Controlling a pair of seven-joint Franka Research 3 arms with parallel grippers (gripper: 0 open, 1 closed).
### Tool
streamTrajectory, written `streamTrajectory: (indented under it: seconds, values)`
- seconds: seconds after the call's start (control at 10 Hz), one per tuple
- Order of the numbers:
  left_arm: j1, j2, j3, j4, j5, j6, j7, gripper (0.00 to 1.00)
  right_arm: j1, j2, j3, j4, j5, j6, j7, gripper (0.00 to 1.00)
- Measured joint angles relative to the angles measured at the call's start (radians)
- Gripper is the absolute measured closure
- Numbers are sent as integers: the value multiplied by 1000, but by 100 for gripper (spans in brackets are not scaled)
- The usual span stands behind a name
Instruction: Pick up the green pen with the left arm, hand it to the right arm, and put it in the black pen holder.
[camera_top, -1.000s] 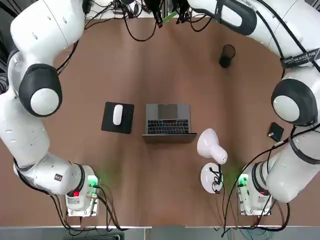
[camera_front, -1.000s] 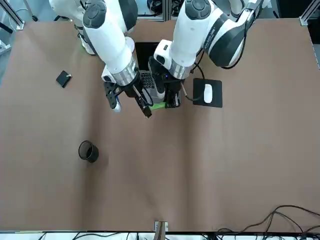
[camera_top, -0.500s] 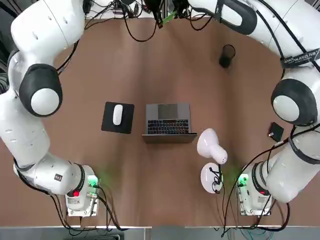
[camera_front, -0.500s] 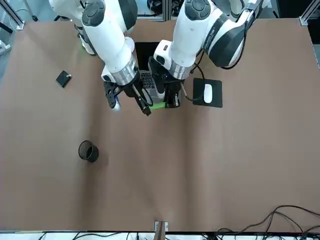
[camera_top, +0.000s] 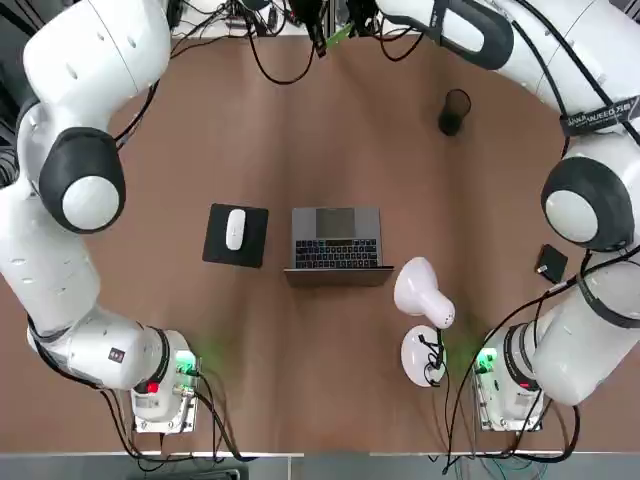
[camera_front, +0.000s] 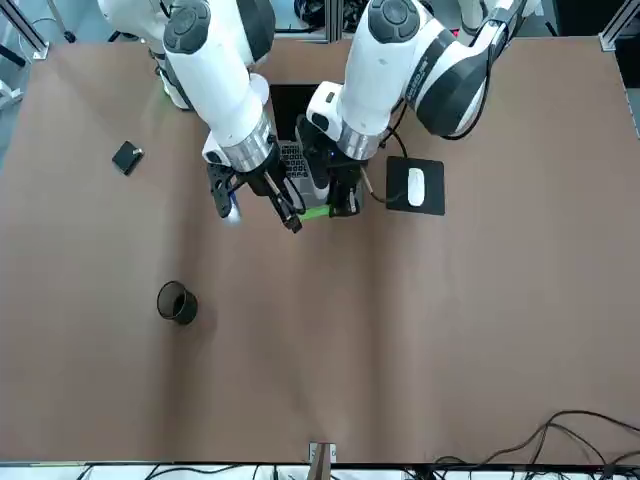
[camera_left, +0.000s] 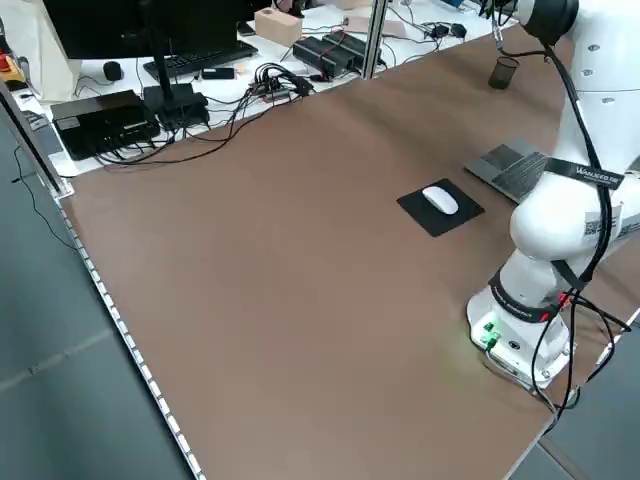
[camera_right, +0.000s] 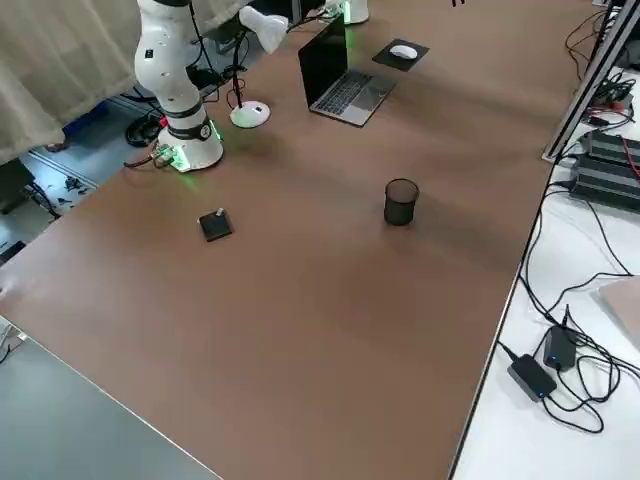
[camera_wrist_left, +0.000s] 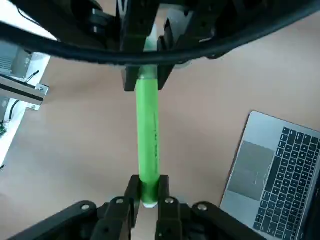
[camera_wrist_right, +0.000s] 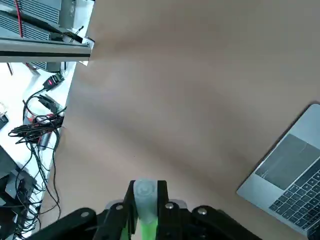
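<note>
The green pen (camera_front: 315, 211) hangs level in the air above the table's far half, between both grippers. My left gripper (camera_front: 340, 203) is shut on one end of it; its fingers (camera_wrist_left: 132, 192) pinch the pen (camera_wrist_left: 148, 130) from both sides. My right gripper (camera_front: 291, 218) meets it from the other side, with its fingers (camera_wrist_right: 131, 195) pressed against the pen's other end (camera_wrist_right: 145, 200). In the top view the pen (camera_top: 338, 33) shows at the far edge. The black pen holder (camera_front: 177, 302) stands upright and apart on the robot's right (camera_top: 454, 110).
An open laptop (camera_top: 337, 240) sits mid-table, with a mouse on a black pad (camera_top: 235, 232) to its left and a white desk lamp (camera_top: 424, 300) to its right. A small flat black box (camera_top: 551, 264) lies near the right arm. Cables run along the far edge.
The right gripper has crept slightly closer along the pen. The left gripper, the pen and the holder stay where they were.
</note>
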Motion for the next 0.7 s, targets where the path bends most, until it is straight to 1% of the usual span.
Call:
streamTrajectory:
  seconds: [0.1, 0.2, 0.3, 0.4, 0.5, 0.6, 0.7]
  values:
    - [0, 1, 1, 0, 0, 0, -27, 69, 0, 0, -2, 1, -1, -2, -1, 82]
    - [0, 1, 2, 0, 0, 0, -49, 56, -2, 0, -5, 1, -1, -4, -4, 82]
    - [0, 1, 2, 0, 0, 0, -56, 39, -3, 0, -7, 1, -2, -5, -14, 82]
    - [1, 1, 2, 1, 0, -3, -59, 26, -7, 0, -10, 1, -2, -5, -32, 82]
    - [3, -1, 4, 6, 0, -24, -59, 10, -19, 0, -13, 2, -2, -6, -77, 82]
    - [8, -7, 6, 10, 1, -70, -64, 1, -45, 0, -15, 2, -2, -7, -164, 82]
    - [20, -19, 9, 13, 2, -120, -77, 0, -86, 0, -16, 2, 0, -12, -295, 82]
